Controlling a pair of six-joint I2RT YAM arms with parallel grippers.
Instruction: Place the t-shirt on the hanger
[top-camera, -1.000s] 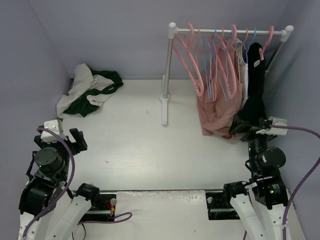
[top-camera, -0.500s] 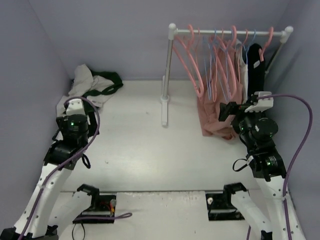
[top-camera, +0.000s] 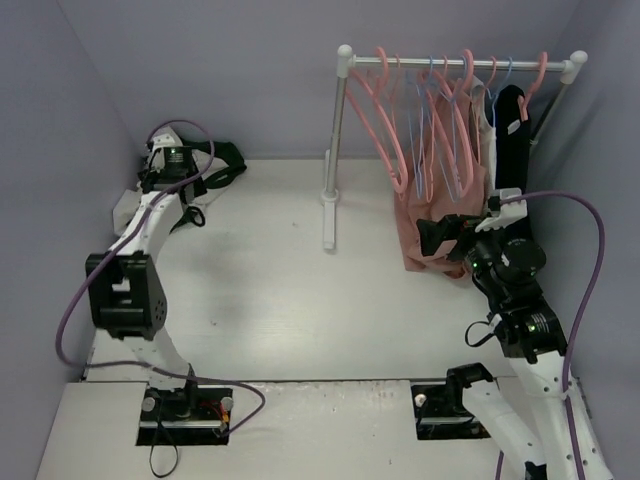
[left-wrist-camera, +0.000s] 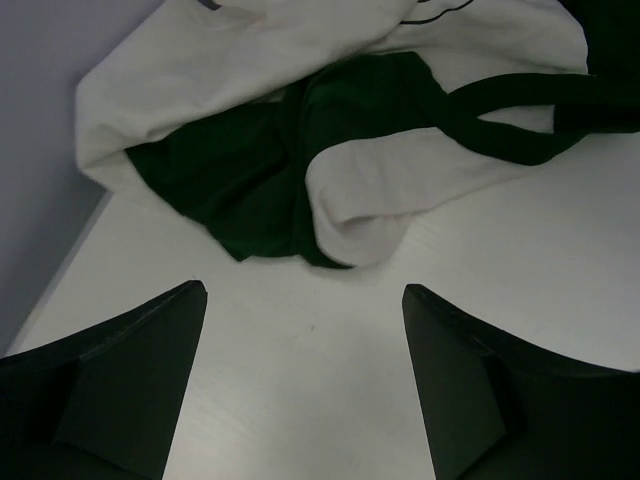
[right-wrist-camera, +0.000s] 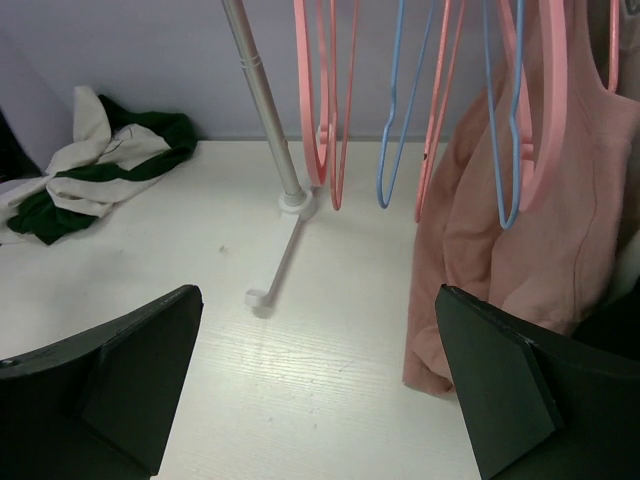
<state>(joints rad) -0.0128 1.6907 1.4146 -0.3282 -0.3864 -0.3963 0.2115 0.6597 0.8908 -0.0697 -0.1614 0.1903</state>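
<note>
The cream-white t-shirt (top-camera: 222, 158) with dark green sleeves lies crumpled in the back left corner. It fills the top of the left wrist view (left-wrist-camera: 400, 180) and shows small in the right wrist view (right-wrist-camera: 95, 165). My left gripper (top-camera: 185, 187) is open and empty well above the table, its tips a little short of the shirt's near edge (left-wrist-camera: 303, 290). Pink hangers (top-camera: 385, 120) hang on the rack's rail at the back right (right-wrist-camera: 325, 100). My right gripper (top-camera: 440, 235) is open and empty, facing the rack from the front (right-wrist-camera: 318, 290).
The white rack (top-camera: 335, 150) stands on a post with a foot (right-wrist-camera: 275, 255). Light-blue hangers (top-camera: 425, 140), a salmon-pink garment (top-camera: 435, 230) and a black garment (top-camera: 515, 170) hang on it. Purple walls close in the back and both sides.
My left arm has stretched out to the back left, bringing its gripper up to the t-shirt. My right gripper has shifted a little left and down in front of the rack.
</note>
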